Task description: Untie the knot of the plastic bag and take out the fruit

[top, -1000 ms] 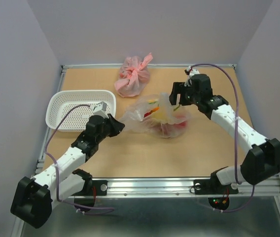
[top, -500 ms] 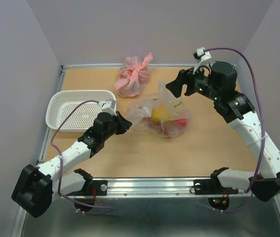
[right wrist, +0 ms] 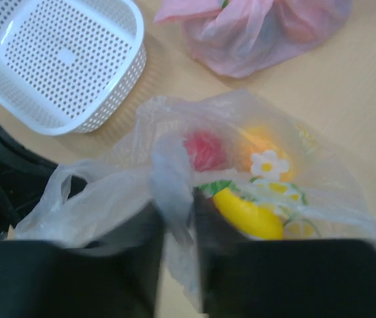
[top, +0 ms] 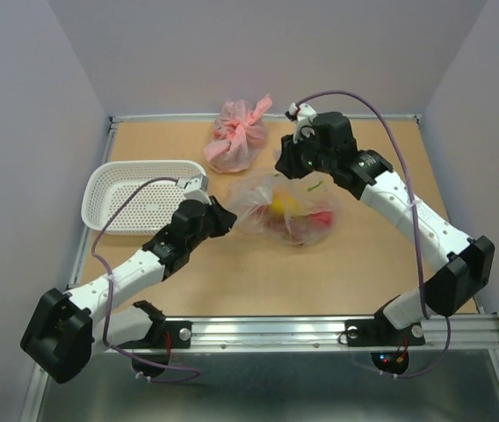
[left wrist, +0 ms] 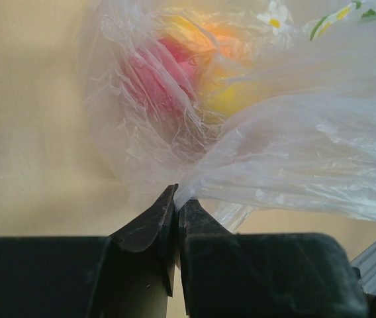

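The clear plastic bag (top: 276, 215) lies mid-table with the fruit inside: a red one (right wrist: 204, 149), a yellow one (right wrist: 247, 215) and an orange one (right wrist: 261, 142). My left gripper (top: 225, 217) is shut on the bag's left edge, and the film (left wrist: 294, 132) spreads out from its tips (left wrist: 177, 199). My right gripper (top: 286, 169) hangs over the bag's far top. In the right wrist view a twisted strip of the bag's loose plastic (right wrist: 173, 179) runs between its blurred fingers (right wrist: 175, 218). Whether they press it I cannot tell.
A pink tied bag (top: 236, 141) sits at the back, just behind the clear one. A white perforated basket (top: 144, 195) stands at the left edge beside my left arm. Walls close in the table on three sides, and a metal rail (top: 267, 330) runs along the front.
My right gripper moved up and left over the bag's top, and its jaws narrowed around the plastic strip. The bag's raised top sank lower. The left gripper kept its pinch.
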`<state>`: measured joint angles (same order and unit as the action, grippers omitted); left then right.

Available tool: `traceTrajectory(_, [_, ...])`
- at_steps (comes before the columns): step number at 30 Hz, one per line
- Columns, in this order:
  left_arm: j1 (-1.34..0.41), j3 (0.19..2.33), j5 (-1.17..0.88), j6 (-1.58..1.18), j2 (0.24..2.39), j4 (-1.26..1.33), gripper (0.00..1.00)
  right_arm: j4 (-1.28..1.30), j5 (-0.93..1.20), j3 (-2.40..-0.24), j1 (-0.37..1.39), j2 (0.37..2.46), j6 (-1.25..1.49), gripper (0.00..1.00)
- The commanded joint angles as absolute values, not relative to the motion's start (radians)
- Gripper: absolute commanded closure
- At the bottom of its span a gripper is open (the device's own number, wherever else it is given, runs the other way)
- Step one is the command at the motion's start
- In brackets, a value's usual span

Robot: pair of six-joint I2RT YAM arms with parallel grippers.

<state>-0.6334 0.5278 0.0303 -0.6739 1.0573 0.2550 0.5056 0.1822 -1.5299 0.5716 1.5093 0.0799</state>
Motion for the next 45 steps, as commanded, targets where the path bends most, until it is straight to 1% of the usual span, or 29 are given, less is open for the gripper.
traceTrajectory(1, [-0.638,0.545,0.129,-0.718,1.032,0.281,0.85,0.499,0.152,-1.396,0.597,1.385,0.093,0.97])
traceTrajectory(2, [-0.640,0.548,0.146,-0.729,1.035,0.276,0.85,0.500,0.147,-1.349,0.597,1.355,0.101,1.00])
traceTrajectory(3, [-0.638,0.557,0.179,-0.751,1.038,0.269,0.85,0.505,0.135,-1.239,0.597,1.282,0.119,1.00])
traceTrajectory(7, [-0.624,0.594,0.242,-0.798,1.077,0.256,0.85,0.581,0.149,-1.009,0.597,1.149,0.210,1.00])
traceTrajectory(9, [-0.597,0.617,0.242,-0.839,1.109,0.267,0.85,0.598,0.147,-0.925,0.598,1.112,0.276,1.00])
traceTrajectory(12, [-0.552,0.644,0.195,-0.882,1.158,0.308,0.85,0.609,0.150,-0.771,0.598,1.051,0.479,1.00])
traceTrajectory(16, [-0.529,0.716,0.146,-0.888,1.238,0.337,0.85,0.612,0.098,-0.687,0.598,1.037,0.676,1.00])
traceTrajectory(20, [-0.511,0.773,0.101,-0.890,1.328,0.376,0.85,0.607,0.035,-0.606,0.598,1.028,0.797,1.00])
traceTrajectory(24, [-0.463,0.805,0.042,-0.905,1.376,0.423,0.85,0.607,-0.095,-0.555,0.595,0.979,0.880,0.99])
traceTrajectory(26, [-0.445,0.819,0.006,-0.884,1.391,0.437,0.83,0.606,-0.142,-0.545,0.595,0.956,0.908,0.94])
traceTrajectory(27, [-0.437,0.839,-0.052,-0.867,1.405,0.437,0.80,0.603,-0.159,-0.551,0.595,0.947,0.897,0.91])
traceTrajectory(28, [-0.436,0.847,-0.070,-0.838,1.410,0.436,0.74,0.600,-0.172,-0.581,0.597,0.928,0.828,0.84])
traceTrajectory(29, [-0.436,0.851,-0.092,-0.838,1.410,0.436,0.74,0.601,-0.178,-0.604,0.597,0.917,0.793,0.81])
traceTrajectory(30, [-0.437,0.850,-0.128,-0.813,1.402,0.434,0.67,0.601,-0.189,-0.623,0.597,0.905,0.758,0.76])
traceTrajectory(31, [-0.439,0.845,-0.143,-0.798,1.396,0.433,0.64,0.601,-0.189,-0.670,0.597,0.884,0.679,0.66])
traceTrajectory(33, [-0.437,0.831,-0.156,-0.753,1.356,0.423,0.50,0.604,-0.177,-0.718,0.597,0.877,0.608,0.55])
traceTrajectory(34, [-0.439,0.816,-0.158,-0.738,1.339,0.405,0.48,0.612,-0.148,-0.748,0.597,0.880,0.557,0.43])
traceTrajectory(35, [-0.439,0.808,-0.158,-0.723,1.300,0.394,0.39,0.615,-0.126,-0.794,0.597,0.885,0.534,0.37])
traceTrajectory(36, [-0.437,0.804,-0.156,-0.709,1.280,0.378,0.36,0.621,-0.105,-0.822,0.597,0.890,0.517,0.32])
traceTrajectory(37, [-0.437,0.798,-0.155,-0.671,1.237,0.338,0.31,0.635,-0.068,-0.845,0.597,0.903,0.497,0.22])
traceTrajectory(38, [-0.439,0.798,-0.156,-0.652,1.215,0.315,0.27,0.644,-0.052,-0.865,0.598,0.907,0.485,0.18])
traceTrajectory(41, [-0.437,0.799,-0.140,-0.585,1.125,0.215,0.25,0.687,-0.035,-0.968,0.597,0.919,0.439,0.09])
traceTrajectory(45, [-0.442,0.804,-0.114,-0.519,1.011,0.101,0.25,0.751,-0.040,-1.113,0.595,0.963,0.347,0.04])
